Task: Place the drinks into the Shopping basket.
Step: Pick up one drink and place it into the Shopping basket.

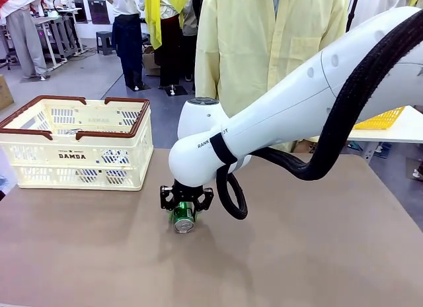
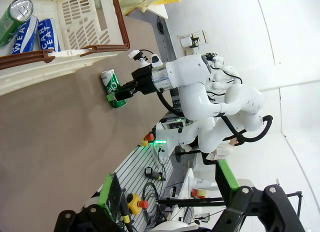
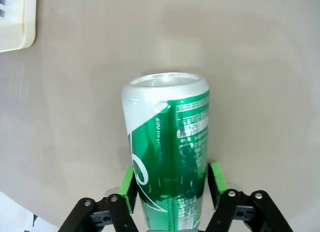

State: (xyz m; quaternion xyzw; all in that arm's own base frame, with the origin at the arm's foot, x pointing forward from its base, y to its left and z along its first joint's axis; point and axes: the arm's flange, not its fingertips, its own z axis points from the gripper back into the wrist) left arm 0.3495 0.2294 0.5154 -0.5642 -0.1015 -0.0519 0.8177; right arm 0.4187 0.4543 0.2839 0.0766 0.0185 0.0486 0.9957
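Observation:
A green can (image 1: 184,219) lies on its side on the brown table, right of the cream Shopping basket (image 1: 39,155). My right gripper (image 1: 186,202) comes down on it from above. In the right wrist view its green pads (image 3: 216,178) sit against both sides of the green can (image 3: 170,137), so the right gripper (image 3: 171,184) is shut on it. The left wrist view shows that green can (image 2: 111,84) just outside the Shopping basket (image 2: 75,49), with a green can (image 2: 15,19) and two blue cans (image 2: 47,34) lying inside. My left gripper (image 2: 167,192) is open, holding nothing.
A person in a yellow gown (image 1: 264,42) stands at the far side of the table. A yellow mesh basket (image 1: 383,118) sits on a white table at the back right. Bare brown tabletop (image 1: 297,254) stretches in front of and right of the can.

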